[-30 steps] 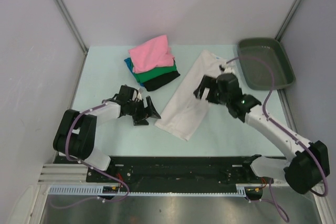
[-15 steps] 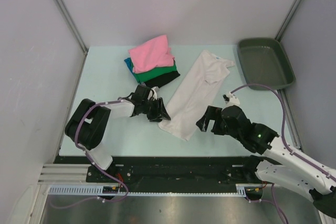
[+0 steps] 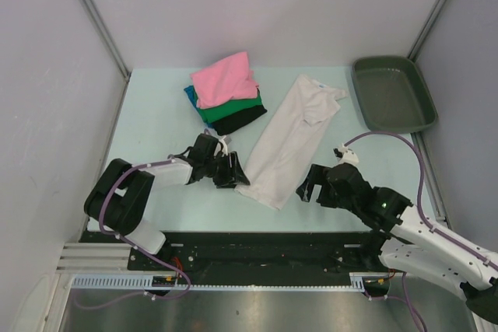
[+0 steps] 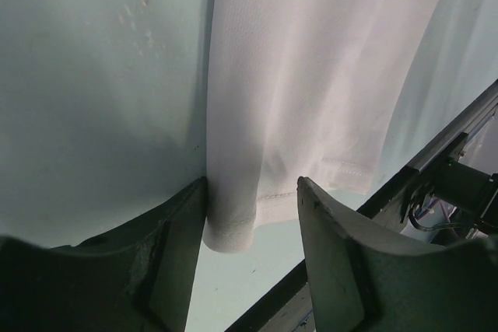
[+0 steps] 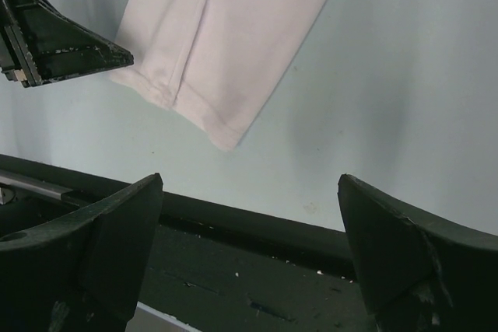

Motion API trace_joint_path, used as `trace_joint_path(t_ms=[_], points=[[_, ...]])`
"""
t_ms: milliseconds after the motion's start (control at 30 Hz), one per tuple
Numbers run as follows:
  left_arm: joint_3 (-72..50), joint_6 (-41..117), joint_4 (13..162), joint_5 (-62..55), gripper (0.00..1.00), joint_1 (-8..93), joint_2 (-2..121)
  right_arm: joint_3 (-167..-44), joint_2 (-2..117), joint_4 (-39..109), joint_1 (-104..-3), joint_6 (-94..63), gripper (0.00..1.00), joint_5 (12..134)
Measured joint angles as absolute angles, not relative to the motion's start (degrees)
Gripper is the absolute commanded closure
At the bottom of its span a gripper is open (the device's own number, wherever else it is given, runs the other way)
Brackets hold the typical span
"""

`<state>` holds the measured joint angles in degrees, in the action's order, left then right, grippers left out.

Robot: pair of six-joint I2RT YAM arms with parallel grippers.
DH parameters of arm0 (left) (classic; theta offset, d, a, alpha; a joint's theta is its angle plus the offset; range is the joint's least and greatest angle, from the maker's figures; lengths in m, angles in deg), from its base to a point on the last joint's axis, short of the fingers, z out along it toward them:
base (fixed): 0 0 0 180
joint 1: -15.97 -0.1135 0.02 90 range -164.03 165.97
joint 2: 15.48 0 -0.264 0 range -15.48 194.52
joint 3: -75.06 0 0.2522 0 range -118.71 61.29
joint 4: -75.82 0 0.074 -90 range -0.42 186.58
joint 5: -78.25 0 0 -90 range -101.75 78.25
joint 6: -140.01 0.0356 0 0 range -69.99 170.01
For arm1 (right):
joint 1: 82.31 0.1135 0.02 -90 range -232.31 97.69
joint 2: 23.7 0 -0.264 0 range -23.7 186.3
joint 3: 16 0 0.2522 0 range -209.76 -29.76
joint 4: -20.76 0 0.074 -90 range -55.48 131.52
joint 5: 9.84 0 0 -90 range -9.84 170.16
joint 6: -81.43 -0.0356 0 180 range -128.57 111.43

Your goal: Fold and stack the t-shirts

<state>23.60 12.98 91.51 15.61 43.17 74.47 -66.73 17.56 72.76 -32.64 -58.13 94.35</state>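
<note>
The white t-shirt (image 3: 292, 134), doubled lengthwise, lay slantwise across the counter (image 3: 156, 114) from 1 o'clock to 7 o'clock, with the stack of folded shirts (image 3: 226, 91) at 11 o'clock. The left gripper (image 3: 232, 170) sat partly open astride the near hem corner, not clamped, and the right gripper (image 3: 305, 186) hovered wide open and empty just beside the other corner. The crosswise fold seemed in hand: next, both should pinch the hem and carry it toward the collar.
</note>
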Motion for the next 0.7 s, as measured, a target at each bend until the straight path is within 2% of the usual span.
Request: trace_joint_path(t_ms=[67,167,200,267,300,533,700], points=[[23.67,12.8,91.1,15.78,0.45,43.17,74.65,-66.73,18.04,72.72,-32.16,-58.3,0.0,94.35],[23.67,12.52,89.63,16.31,0.66,43.17,75.83,-66.73,18.47,72.48,-31.11,-58.96,0.0,94.46],[23.69,12.3,88.89,16.57,0.77,43.15,76.59,-66.71,18.56,72.39,-30.7,-59.22,0.0,94.55],[23.73,11.75,87.3,17.05,0.87,43.17,78.21,-66.49,18.63,72.28,-29.93,-59.81,0.01,94.77],[23.84,11.45,86.53,17.38,0.98,43.13,78.98,-66.25,18.63,72.15,-29.65,-60.12,0.0,94.83],[25.42,10.29,82.73,18.82,1.0,43.02,79.0,-61.79,18.95,69.0,-27.79,-63.16,0.01,94.68],[30.97,8.28,81.09,16.83,1.0,43.81,73.69,-57.09,22.08,63.82,-25.91,-67.13,0.06,93.94]])
